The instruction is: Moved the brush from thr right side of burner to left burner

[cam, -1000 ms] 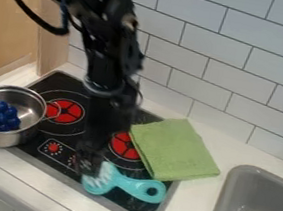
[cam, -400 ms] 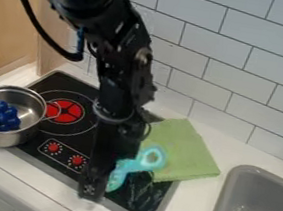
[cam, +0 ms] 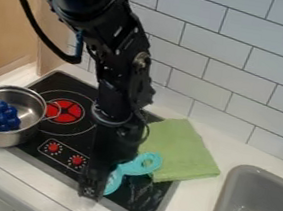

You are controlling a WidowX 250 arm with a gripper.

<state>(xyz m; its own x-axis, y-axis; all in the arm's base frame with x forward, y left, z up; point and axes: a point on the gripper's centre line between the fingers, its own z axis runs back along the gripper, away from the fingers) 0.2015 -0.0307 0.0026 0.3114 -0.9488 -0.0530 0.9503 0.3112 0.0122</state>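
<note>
1. the brush is on the right part of the stove, its head low and partly hidden behind the gripper. its handle points to the upper right, toward the green cloth; whether it touches this cloth, i cannot tell.
2. the gripper is just beside the head, in front of it. whether it is released or clenched, also on the brush, i cannot tell from this side.
3. the brush looks like hard plastic, so i judge it light and stiff. it should not bend or break under a normal squeeze.
4. its surface seems smooth, therefore it may be slippery; a weak hold at one end could let it turn.
5. the best place to take hold is, in my opinion, the narrow part between the head and the ring of the handle, with the grip across it.
6. the round head is wider and may roll out of a shallow grip.
7. for the left burner, a small lift is advisable, keeping the swinging handle away from the metal pot.
</note>
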